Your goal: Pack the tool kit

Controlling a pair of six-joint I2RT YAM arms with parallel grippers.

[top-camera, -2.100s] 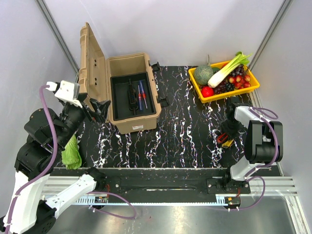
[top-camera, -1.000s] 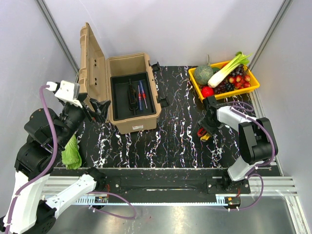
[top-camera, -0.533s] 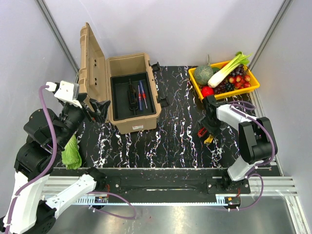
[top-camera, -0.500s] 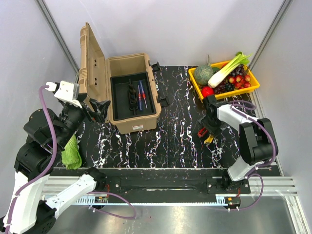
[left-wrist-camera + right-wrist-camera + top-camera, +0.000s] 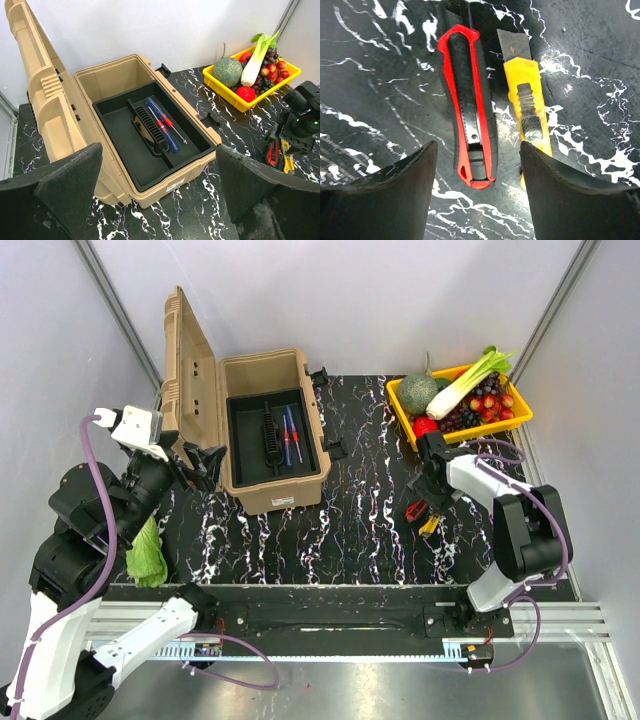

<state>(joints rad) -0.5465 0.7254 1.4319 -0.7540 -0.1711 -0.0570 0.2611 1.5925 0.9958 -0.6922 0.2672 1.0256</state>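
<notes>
Top external view: looks down on a table (image 5: 340, 540) of glossy black veined with white like marble, shut in by plain pale walls (image 5: 350, 300) and edged at the near side by a ribbed aluminium rail (image 5: 350, 648). Finds the toolbox (image 5: 275, 490), tan hard plastic, at the far left of the table with its ribbed lid (image 5: 185, 370) thrown back and upright on the left side. Shows a black inner tray (image 5: 245, 440) seated inside, with a grooved centre handle and two screwdrivers (image 5: 290, 435), both with blue-and-red handles, lying side by side in its right compartment. Carries one small white label (image 5: 175, 186) on the front wall, print too small to read. Catches the left claw (image 5: 159, 150) spread wide and empty just left of the box, blunt matte-black fingers framing it in the left wrist view. Places the right claw (image 5: 477, 167) low over the table's right half, jaws apart and gripping nothing, straddling a red knife (image 5: 469, 100) with a black ribbed slider. Shows beside it, nearly parallel across a narrow gap, a yellow knife (image 5: 530, 110) with a steel blade tip out and its rear end hidden behind the right finger. Sets a yellow bin (image 5: 490, 430) of leek, melon, grapes and red fruit at the far right corner, and a crinkled lettuce leaf (image 5: 147, 550) at the left edge.
</notes>
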